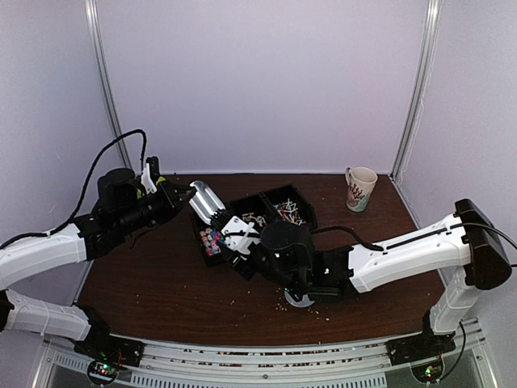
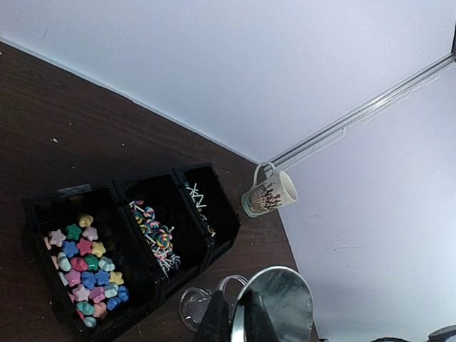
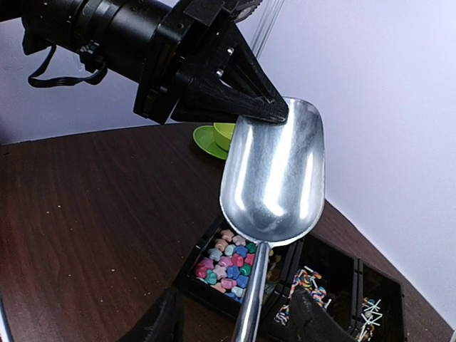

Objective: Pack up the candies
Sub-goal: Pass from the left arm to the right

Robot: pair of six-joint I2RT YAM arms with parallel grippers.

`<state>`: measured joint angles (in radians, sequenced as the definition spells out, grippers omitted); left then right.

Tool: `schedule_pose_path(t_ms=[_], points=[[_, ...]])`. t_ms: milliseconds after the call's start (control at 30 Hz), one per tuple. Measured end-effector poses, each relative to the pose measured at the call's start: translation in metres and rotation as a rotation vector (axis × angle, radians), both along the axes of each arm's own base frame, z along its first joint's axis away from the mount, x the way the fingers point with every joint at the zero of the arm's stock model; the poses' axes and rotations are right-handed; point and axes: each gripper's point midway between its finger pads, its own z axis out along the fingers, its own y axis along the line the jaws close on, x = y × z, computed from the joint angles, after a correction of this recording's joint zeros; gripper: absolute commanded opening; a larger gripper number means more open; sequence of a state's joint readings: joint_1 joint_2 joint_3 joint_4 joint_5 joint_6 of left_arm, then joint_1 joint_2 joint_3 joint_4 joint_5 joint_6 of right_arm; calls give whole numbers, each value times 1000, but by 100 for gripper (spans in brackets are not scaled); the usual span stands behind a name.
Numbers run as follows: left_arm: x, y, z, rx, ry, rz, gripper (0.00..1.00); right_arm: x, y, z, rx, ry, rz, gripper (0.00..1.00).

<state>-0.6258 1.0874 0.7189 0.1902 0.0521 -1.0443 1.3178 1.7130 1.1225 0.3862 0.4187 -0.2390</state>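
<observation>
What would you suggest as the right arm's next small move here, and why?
Probably close the right gripper onto the handle of the scoop. Its fingers flank the handle without touching, while the left gripper pinches the scoop by its far rim near the candies, so a second grip seems needed before the left lets go.

white-shelled L arm [image 1: 40, 257] w/ blk wrist sect | white-shelled R arm [image 1: 408, 249], blk elbow cap, blk wrist | thin blk cable [image 1: 97, 166] loops off L, another on R | blk bases [image 1: 109, 352] w/ green+red LEDs | L gripper [image 3: 274, 112]: matte blk plastic, angular
</observation>
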Motion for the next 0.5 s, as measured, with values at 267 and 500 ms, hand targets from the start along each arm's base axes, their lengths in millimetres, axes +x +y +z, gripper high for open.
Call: schedule_pose_path(t_ms=[267, 500], points=[[-1, -15, -4, -35, 19, -22, 0, 13, -4, -2, 10, -38, -91, 35], [-3, -20, 0, -57, 17, -31, 0, 19, -8, 0, 12, -67, -137, 24]])
